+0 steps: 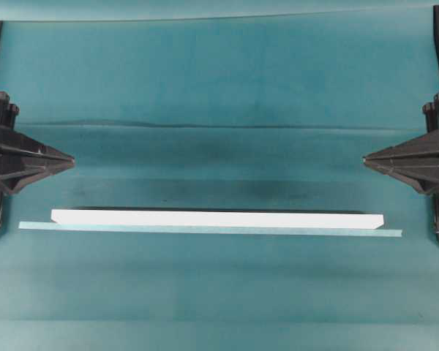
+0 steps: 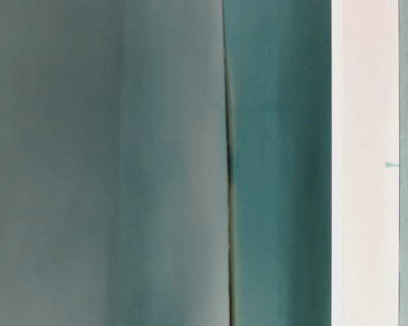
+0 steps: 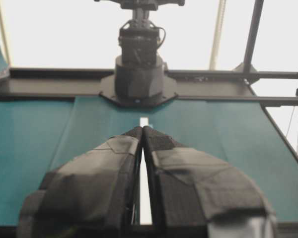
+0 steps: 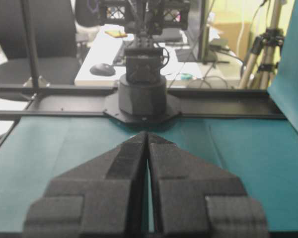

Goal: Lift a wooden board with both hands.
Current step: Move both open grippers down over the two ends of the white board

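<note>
Wooden board [image 2: 364, 163] runs vertically at 3 o'clock; teal cloth [image 2: 279, 163] with fold crease at centre.

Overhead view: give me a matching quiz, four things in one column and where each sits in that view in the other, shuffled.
Things:
1. wooden board
2. pale teal strip
3. left gripper
4. right gripper

Places:
A. right edge, shut, tip pointing toward the middle
B. lying across the middle, white
C. left edge, shut, tip pointing toward the middle
D. right along the board's lower side, reaching past both its ends

Pairs: 1-B, 2-D, 3-C, 4-A
</note>
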